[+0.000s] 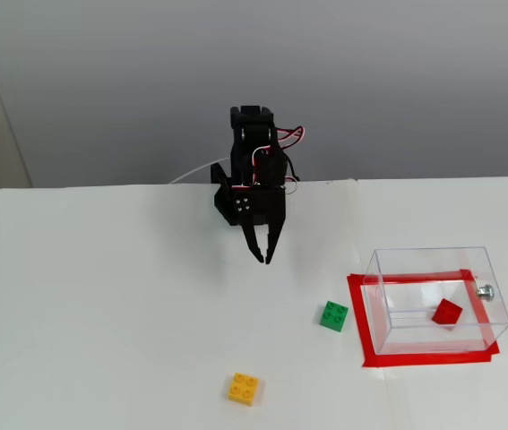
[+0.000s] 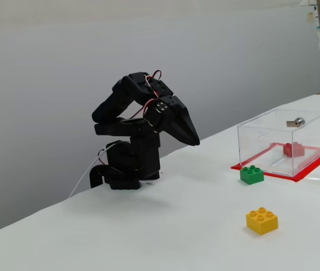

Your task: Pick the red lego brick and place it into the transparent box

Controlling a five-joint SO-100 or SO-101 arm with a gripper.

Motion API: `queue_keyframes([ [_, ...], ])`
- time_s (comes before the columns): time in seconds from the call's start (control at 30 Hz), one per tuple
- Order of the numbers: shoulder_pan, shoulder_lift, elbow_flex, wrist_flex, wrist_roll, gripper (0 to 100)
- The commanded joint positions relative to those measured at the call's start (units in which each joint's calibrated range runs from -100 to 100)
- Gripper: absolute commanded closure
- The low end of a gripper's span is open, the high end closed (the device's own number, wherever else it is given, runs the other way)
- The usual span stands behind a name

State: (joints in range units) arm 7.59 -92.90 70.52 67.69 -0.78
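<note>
Inside the transparent rectangular plastic box on the white tabletop rests the small red studded lego brick, judged light, rigid and best pinched across flat sides, while the black gripper, empty and nearly closed, hangs well apart

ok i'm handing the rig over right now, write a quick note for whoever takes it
Gripper: empty, fingers nearly closed, tips pointing down over bare table near the arm's base, well away from the bricks.
Red lego brick: already inside the transparent box, lying tilted on its floor.
Green brick: on the table just outside the box, in the fixed view on its left side. Yellow brick: farther out toward the camera.
Done: the red brick is in the box.
Left: nothing for the task; the arm only needs parking.
</note>
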Motion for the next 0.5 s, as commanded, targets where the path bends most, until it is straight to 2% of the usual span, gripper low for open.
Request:
queue_keyframes([
  [0.0,-0.01,-4.13,3.44,-1.03,0.21,99],
  [0.47,-3.70,-6.93,23.06,-7.56,-0.21,99],
])
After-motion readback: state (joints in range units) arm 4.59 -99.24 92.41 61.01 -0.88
